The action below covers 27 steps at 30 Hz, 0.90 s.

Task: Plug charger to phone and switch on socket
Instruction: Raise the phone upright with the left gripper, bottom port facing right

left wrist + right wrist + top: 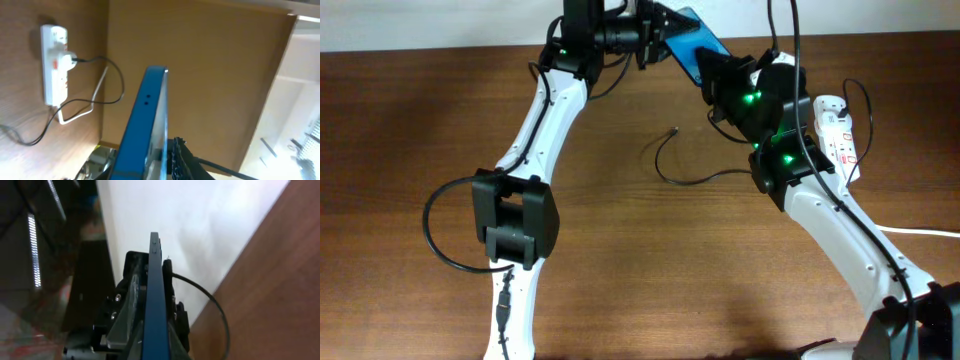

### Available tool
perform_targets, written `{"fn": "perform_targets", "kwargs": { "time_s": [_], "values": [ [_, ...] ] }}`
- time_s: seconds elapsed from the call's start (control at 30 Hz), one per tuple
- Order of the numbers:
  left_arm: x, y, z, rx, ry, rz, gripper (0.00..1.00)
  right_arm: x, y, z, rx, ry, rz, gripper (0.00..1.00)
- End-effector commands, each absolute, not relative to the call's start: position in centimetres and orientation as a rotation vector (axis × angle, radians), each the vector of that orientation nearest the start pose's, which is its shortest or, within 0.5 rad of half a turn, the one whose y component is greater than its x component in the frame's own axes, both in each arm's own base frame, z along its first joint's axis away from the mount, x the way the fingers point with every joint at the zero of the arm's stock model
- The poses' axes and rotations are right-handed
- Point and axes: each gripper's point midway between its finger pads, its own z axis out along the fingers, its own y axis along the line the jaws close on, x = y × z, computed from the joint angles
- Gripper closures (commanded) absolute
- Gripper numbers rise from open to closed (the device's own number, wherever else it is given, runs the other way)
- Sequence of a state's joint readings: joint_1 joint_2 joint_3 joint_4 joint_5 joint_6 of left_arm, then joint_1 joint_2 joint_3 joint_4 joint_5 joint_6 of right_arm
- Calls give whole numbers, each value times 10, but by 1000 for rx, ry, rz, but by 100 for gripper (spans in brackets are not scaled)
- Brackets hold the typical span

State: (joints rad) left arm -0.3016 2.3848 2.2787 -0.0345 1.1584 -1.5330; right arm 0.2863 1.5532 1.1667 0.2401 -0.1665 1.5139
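The phone (690, 45), blue with a thin dark edge, is held in the air over the table's far edge, between both grippers. My left gripper (665, 38) is closing on its far end, and the phone's edge shows in the lower middle of the left wrist view (150, 120). My right gripper (712, 72) is shut on its near end, with the phone edge-on in the right wrist view (155, 295). The charger (665, 172), a thin black cable, lies on the table with its small plug (675, 130) free. It runs right to the white socket (837, 130), which also shows in the left wrist view (54, 65).
A thick white cord (920, 232) leaves the socket toward the right edge; it also shows in the left wrist view (82, 112). The brown wooden table (640, 260) ends at a white wall at the back. Both arms meet over the far middle of the table.
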Motion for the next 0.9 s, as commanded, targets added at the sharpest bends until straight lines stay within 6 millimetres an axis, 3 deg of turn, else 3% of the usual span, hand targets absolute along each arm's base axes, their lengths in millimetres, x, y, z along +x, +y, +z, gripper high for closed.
{"fn": "perform_targets", "kwargs": {
  "time_s": [0.0, 0.1, 0.2, 0.23, 0.27, 0.33, 0.37, 0.4, 0.43, 0.57, 0.67, 0.73, 0.8, 0.87],
  "values": [
    [530, -338, 332, -252, 2195, -2196, 83, 463, 200, 305, 939, 1756, 1481, 96],
    [530, -338, 332, -248, 2195, -2197, 98, 463, 200, 305, 939, 1756, 1481, 96],
    [531, -338, 332, -252, 2193, -2194, 100, 463, 200, 305, 938, 1755, 1481, 93],
    [531, -337, 332, -251, 2192, -2194, 100, 463, 200, 305, 934, 1757, 1479, 82],
    [530, -336, 332, -235, 2193, -2194, 100, 463, 200, 305, 930, 1757, 1476, 64],
    [532, -332, 332, -204, 2178, -2174, 100, 463, 200, 305, 896, 1764, 1455, 48],
    [534, -328, 332, -191, 2173, -2167, 100, 463, 200, 305, 854, 1773, 1427, 35],
    [537, -318, 332, -187, 2172, -2165, 100, 465, 195, 301, 791, 1796, 1364, 13],
    [540, -310, 331, -161, 2159, -2143, 100, 465, 191, 298, 782, 1809, 1340, 9],
    [547, -274, 316, -45, 2163, -2053, 100, 463, 177, 290, 579, 1904, 1284, 6],
    [556, -216, 275, -92, 2240, -1915, 100, 449, 160, 250, 477, 2095, 1168, 5],
    [551, -190, 253, -127, 2294, -1861, 100, 440, 159, 231, 394, 2182, 1082, 6],
    [538, -175, 234, -128, 2356, -1822, 100, 435, 156, 203, 442, 2279, 1034, 6],
    [529, -172, 226, -17, 2358, -1771, 100, 437, 162, 179, 455, 2338, 1066, 7]
  ]
}}
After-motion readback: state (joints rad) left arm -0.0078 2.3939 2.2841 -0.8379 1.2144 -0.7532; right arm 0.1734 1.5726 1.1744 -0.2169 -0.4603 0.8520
